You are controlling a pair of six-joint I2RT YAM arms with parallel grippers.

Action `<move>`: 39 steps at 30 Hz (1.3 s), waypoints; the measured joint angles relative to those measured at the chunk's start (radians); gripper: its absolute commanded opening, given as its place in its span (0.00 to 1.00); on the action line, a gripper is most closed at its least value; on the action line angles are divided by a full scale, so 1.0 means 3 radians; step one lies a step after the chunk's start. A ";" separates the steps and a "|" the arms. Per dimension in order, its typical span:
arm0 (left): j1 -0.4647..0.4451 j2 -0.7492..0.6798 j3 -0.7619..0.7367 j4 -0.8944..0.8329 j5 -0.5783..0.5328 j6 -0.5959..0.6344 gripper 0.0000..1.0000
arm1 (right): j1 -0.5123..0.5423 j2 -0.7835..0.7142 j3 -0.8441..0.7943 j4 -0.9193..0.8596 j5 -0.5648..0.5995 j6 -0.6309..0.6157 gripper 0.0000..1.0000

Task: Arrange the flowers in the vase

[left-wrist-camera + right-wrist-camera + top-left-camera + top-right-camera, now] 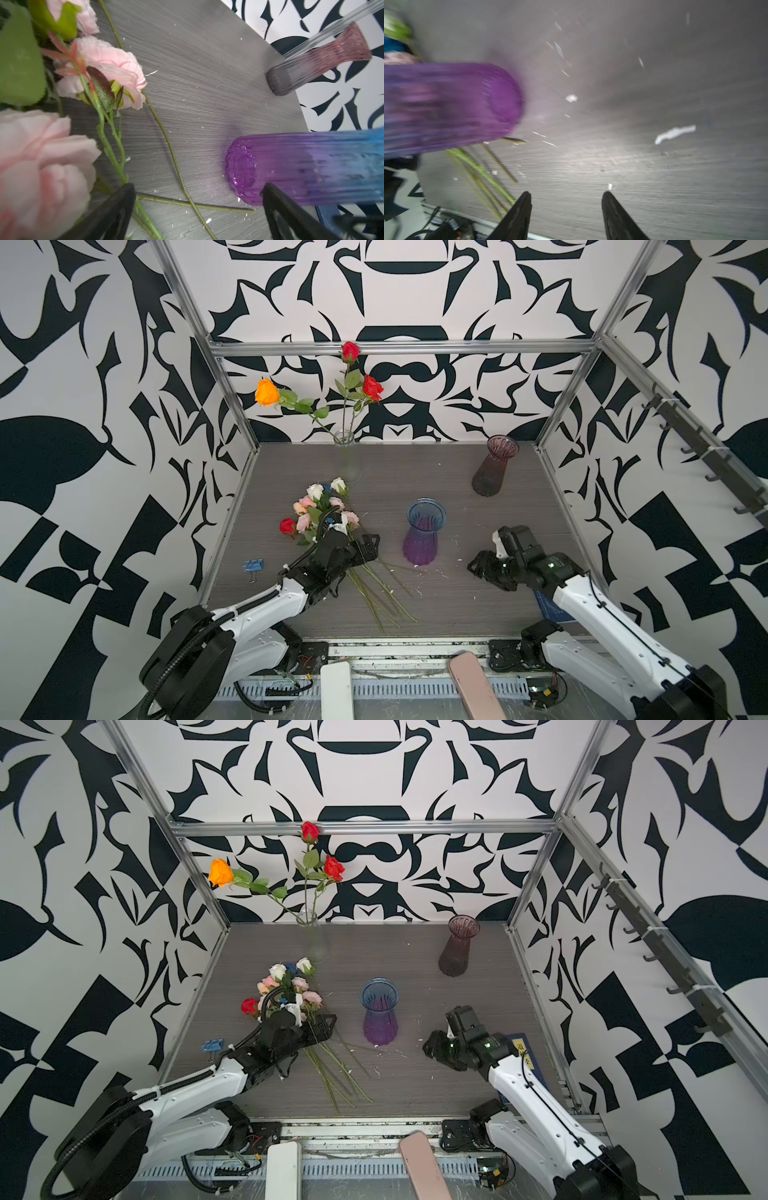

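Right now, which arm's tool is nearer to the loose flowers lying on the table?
Left. The left tool is right over the flowers; the right tool is beyond the purple vase, well clear of them.

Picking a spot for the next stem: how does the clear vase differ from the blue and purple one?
The clear vase is slim and colourless; the blue and purple vase is wider and tinted. The clear vase holds three roses; the blue and purple vase looks empty. Both stand upright.
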 measured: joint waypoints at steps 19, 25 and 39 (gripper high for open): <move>0.0036 0.1779 0.1719 -0.1451 -0.0163 -0.0526 0.36 | -0.0020 -0.0851 -0.0884 0.0726 0.0127 0.0567 0.55; 0.0000 0.2065 0.2125 -0.2027 -0.0365 -0.0656 0.40 | -0.0020 -0.0949 -0.0888 0.0680 0.0146 0.0559 0.54; -0.0064 0.2566 0.2786 -0.2756 -0.0669 -0.0679 0.32 | -0.0020 -0.0805 -0.0918 0.0745 0.0155 0.0518 0.55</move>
